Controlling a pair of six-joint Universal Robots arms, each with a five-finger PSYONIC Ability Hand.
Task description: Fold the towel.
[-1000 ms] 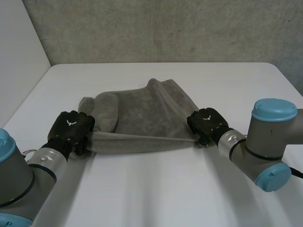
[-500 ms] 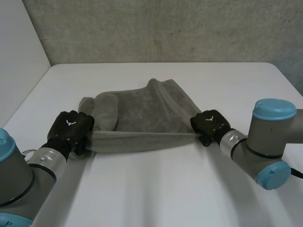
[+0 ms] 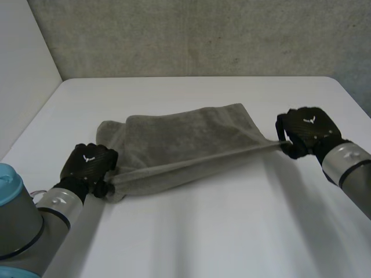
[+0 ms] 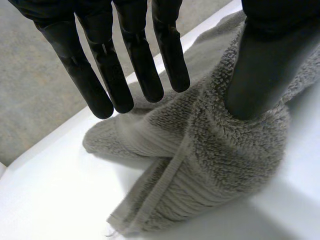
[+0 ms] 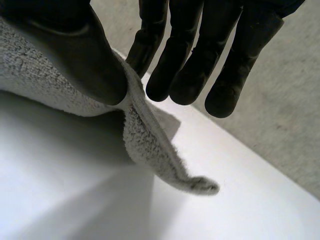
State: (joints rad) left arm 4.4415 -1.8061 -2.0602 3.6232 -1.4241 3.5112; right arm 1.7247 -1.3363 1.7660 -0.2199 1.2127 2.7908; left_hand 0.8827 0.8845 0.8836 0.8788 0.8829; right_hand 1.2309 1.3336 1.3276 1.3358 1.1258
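The towel (image 3: 185, 139) lies across the middle of the white table (image 3: 203, 231). Its long axis runs from the robot's left to its right, with the left end nearer the robot and the right end farther out. In front of it the table is bare up to the near edge.

Nearest is the left hand (image 3: 88, 163), at the towel's bunched left end. In the left wrist view its fingers (image 4: 125, 65) are straight, spread and clear of the cloth. The thumb (image 4: 260, 60) presses down into the thick folds, and a ribbed hem sticks out below it.

From there the towel's near edge stretches in a straight line up to the right hand (image 3: 307, 127). The body of the cloth lies in a loose fold behind that edge.

In the right wrist view the right hand pinches the towel's edge between its thumb (image 5: 75, 55) and a finger. A short corner of the towel hangs free past the pinch, above the table.

Beyond the towel more bare table reaches back to the grey wall (image 3: 203, 35). There is also open table to either side.
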